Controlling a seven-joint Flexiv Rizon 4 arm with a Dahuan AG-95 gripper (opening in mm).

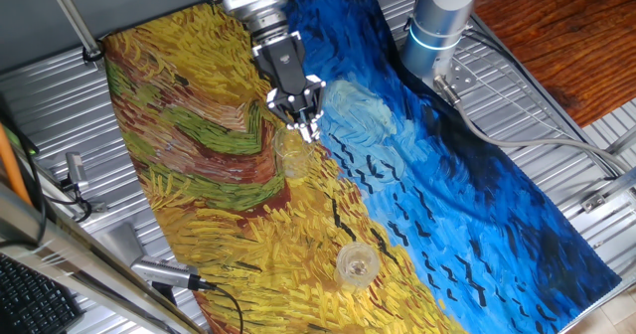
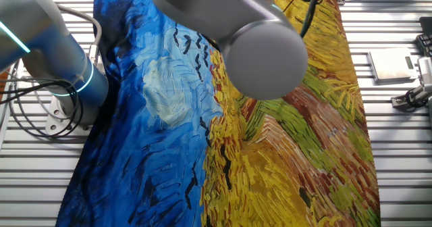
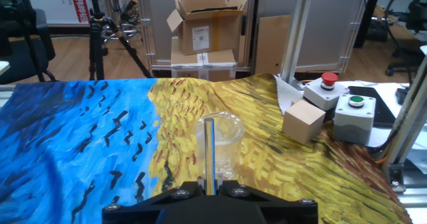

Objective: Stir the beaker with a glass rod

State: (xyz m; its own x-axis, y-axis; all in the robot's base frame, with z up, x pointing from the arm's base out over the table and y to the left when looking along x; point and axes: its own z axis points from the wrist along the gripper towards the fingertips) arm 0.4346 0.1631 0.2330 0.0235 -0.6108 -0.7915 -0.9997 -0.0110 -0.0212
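Note:
My gripper (image 1: 298,123) hangs over the painted cloth and is shut on the glass rod (image 3: 209,151). In the hand view the thin clear stick runs straight out from between the jaws. The beaker (image 1: 292,155) is a faint clear cylinder standing on the yellow part of the cloth just in front of the fingertips. In the hand view the beaker (image 3: 225,139) stands right behind the rod, and the rod's tip lines up with its rim. I cannot tell whether the tip is inside it. In the other fixed view the arm hides the gripper, the rod and the beaker.
A second glass vessel with a bright whitish rim (image 1: 356,264) stands nearer the cloth's front edge. A wooden block (image 3: 303,121) and two button boxes (image 3: 340,107) sit at one side of the cloth. The arm's base (image 1: 437,26) is at the back, and its large grey joint (image 2: 260,44) fills the middle of the other fixed view.

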